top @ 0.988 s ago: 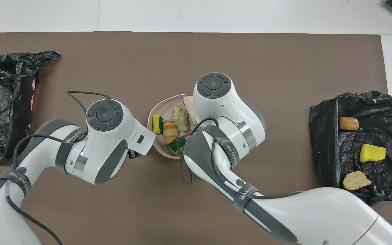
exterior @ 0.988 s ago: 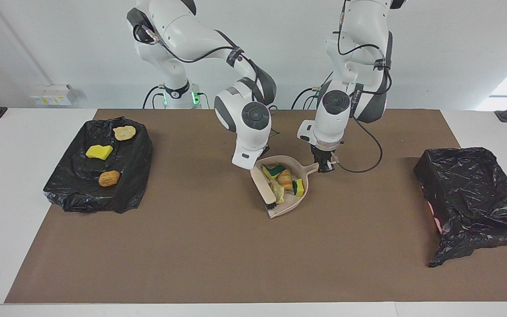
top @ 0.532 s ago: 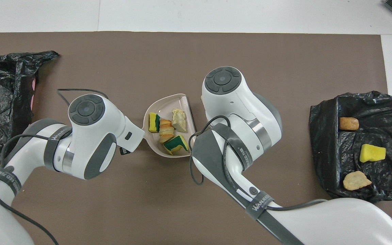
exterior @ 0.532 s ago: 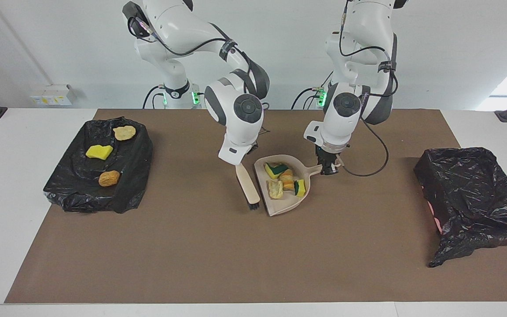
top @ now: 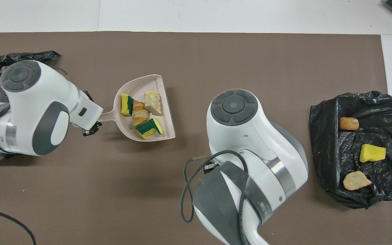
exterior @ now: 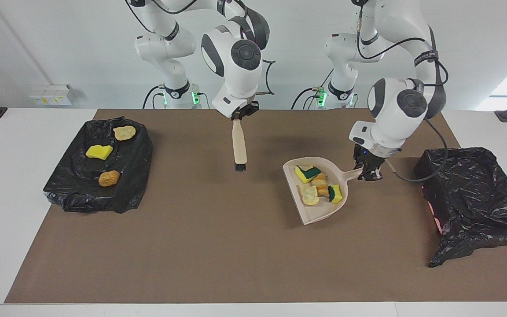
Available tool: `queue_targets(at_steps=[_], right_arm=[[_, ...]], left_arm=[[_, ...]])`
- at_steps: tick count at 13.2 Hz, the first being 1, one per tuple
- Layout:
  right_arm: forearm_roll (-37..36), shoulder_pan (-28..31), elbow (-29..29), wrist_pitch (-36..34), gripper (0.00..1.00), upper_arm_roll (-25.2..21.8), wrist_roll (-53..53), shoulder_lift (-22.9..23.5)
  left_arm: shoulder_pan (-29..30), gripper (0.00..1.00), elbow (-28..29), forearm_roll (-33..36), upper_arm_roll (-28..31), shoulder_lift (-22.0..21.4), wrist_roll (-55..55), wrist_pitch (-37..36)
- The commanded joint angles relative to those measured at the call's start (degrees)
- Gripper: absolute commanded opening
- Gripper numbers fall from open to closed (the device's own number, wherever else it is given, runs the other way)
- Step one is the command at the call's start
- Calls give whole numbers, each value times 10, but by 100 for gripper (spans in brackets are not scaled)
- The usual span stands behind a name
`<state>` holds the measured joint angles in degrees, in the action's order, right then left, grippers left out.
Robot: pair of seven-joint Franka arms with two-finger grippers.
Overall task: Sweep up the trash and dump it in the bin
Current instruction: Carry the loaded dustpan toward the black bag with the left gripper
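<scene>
Trash (exterior: 317, 186): yellow-green sponges, tan chunks in beige dustpan (exterior: 313, 211), clamped by left tool (exterior: 366, 175); right tool (exterior: 240, 115) grips brush (exterior: 238, 147).

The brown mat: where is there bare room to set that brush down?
The brown mat is bare between the dustpan and the bag-lined bin with three scraps, and along its edge farthest from the robots. It is tight between the dustpan and the empty black bin, where the left gripper works.

Left gripper (top: 92, 127) grips the handle of the beige dustpan (top: 167, 127), which carries four trash pieces (top: 141, 114). Black bin bag (top: 369, 132) at the right arm's end holds three more pieces. The right arm's bulk hides its gripper.
</scene>
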<state>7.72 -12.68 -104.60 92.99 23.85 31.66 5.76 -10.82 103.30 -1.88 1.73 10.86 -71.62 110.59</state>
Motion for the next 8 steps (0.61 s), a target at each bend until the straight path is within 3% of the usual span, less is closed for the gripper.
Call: queue_targets(at_steps=[1,4,8], right_arm=[[62,-14,-121,78,0,1,24,-77],[62,-44,-169,89,0,1,50,-91],[63,-69,-259,178,0,1,45,-118]], left_arm=[[44,0,-77,-6,-4,18,-36,-69],[103,0,-136,-2,0,19,-125,-127],[178,0,-149,29,0,29,-270,-115]])
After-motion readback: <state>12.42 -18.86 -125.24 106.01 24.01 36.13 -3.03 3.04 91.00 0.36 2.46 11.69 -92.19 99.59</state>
